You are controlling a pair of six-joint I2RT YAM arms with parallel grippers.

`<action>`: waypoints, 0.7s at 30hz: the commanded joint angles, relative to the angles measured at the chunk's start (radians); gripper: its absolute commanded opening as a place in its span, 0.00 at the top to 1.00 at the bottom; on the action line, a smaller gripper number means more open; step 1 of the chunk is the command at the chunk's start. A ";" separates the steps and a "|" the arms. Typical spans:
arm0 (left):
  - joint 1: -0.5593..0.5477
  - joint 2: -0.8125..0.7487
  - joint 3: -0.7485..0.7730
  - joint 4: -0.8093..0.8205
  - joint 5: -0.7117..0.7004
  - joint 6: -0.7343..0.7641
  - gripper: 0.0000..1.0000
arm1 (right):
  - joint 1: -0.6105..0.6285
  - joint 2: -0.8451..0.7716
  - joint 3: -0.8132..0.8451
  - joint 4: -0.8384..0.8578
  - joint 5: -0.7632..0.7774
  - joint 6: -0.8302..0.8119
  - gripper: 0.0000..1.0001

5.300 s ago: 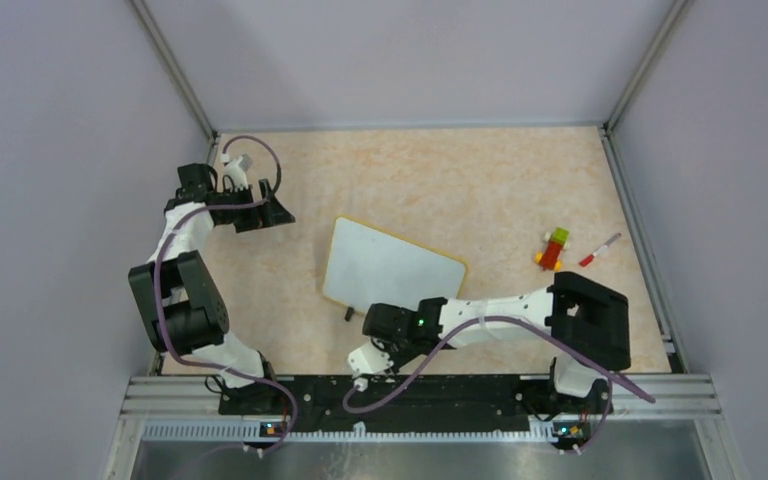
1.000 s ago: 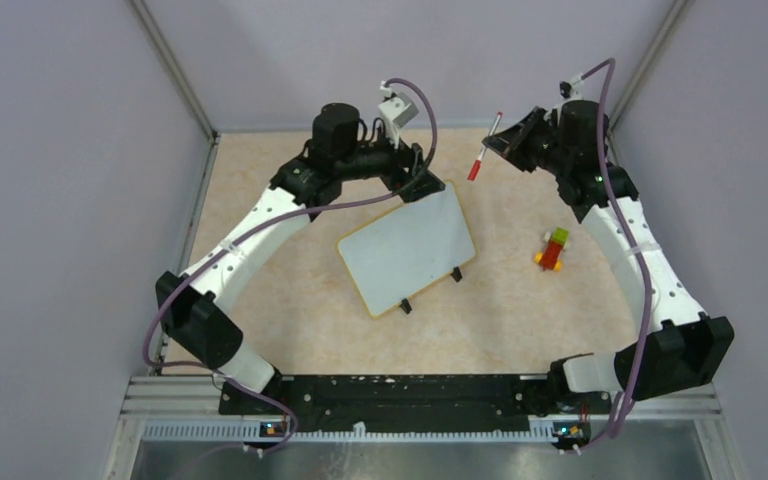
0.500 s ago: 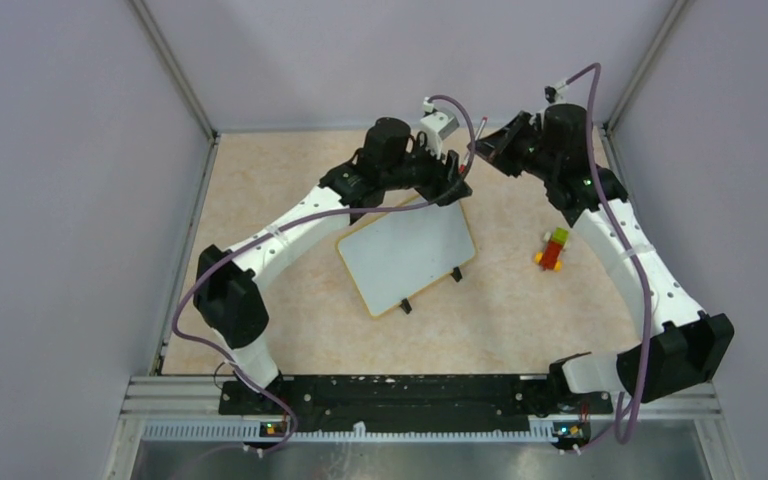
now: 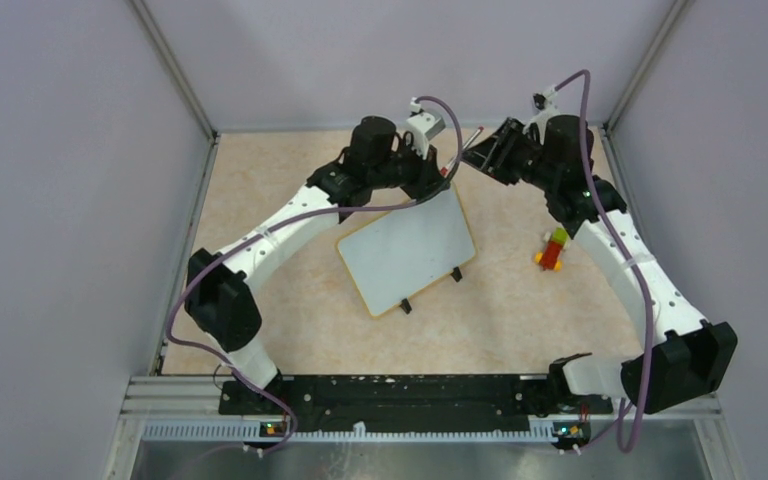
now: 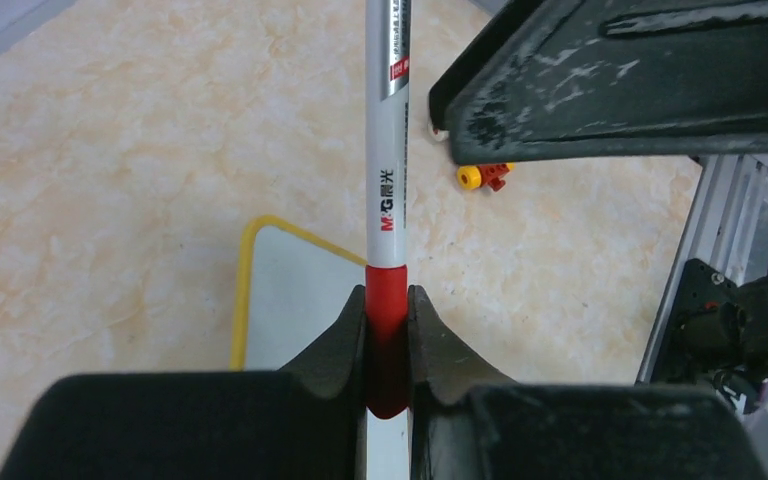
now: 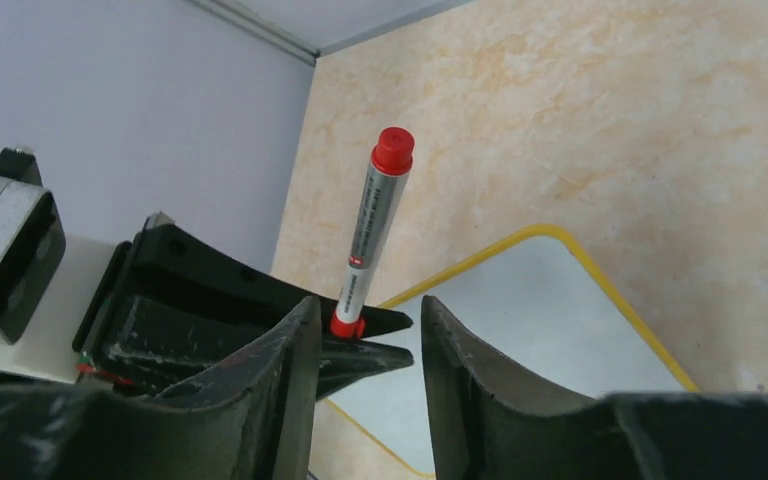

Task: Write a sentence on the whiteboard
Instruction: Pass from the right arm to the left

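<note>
The flat white whiteboard, w/ thin yellow-orange rim and rounded corners, lay slanted approx. in the middle of the beige marbled table. Two small black clip feet sat on its near long edge, and its face looked smooth and plain. The left gripper was closed tight on the glossy red cap of a slim white cylindrical marker w/ small print. The barrel ran out of the left wrist view at the top, and the cap's lower end was hidden betw. the fingers. The right gripper, matte black and scuffed, had its jaws apart w/ a clear gap, holding nothing, just beside the marker. A small red-yellow-green block toy lay right of the whiteboard; its details were too small to tell.
</note>
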 commanded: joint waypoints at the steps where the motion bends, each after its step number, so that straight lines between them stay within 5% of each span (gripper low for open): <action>1: 0.048 -0.125 -0.038 -0.037 0.110 0.185 1.00 | -0.035 -0.059 -0.003 0.062 -0.228 -0.174 0.51; 5: 0.088 -0.205 -0.091 -0.136 0.171 0.352 1.00 | -0.118 -0.084 -0.019 0.042 -0.537 -0.318 0.28; 11: 0.098 -0.273 -0.117 -0.336 0.332 0.599 1.00 | -0.154 -0.065 -0.007 -0.057 -0.815 -0.431 0.23; 21: 0.070 -0.245 -0.080 -0.514 0.374 0.719 1.00 | -0.026 -0.068 0.002 -0.161 -0.795 -0.496 0.27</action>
